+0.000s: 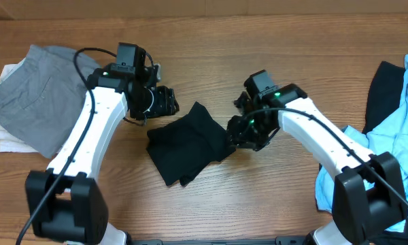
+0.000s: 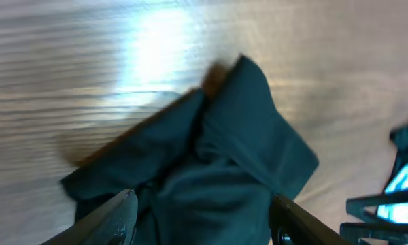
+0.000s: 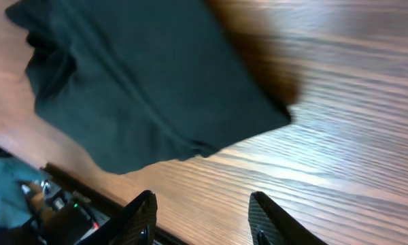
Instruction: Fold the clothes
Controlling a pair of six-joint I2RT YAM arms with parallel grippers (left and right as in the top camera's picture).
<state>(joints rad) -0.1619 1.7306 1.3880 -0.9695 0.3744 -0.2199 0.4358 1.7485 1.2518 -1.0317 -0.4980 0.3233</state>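
A black shirt, one of the clothes, lies folded into a small bundle at the table's middle. My left gripper is at its upper left corner. In the left wrist view the black shirt fills the space between the fingers, which stand well apart: my left gripper is open over the cloth. My right gripper is at the bundle's right edge. In the right wrist view my right gripper is open over bare wood, with the black shirt lying just beyond its fingertips.
A grey garment lies over a white one at the far left. At the right edge sits a heap with a light blue garment and a black one. The wooden table shows behind and in front.
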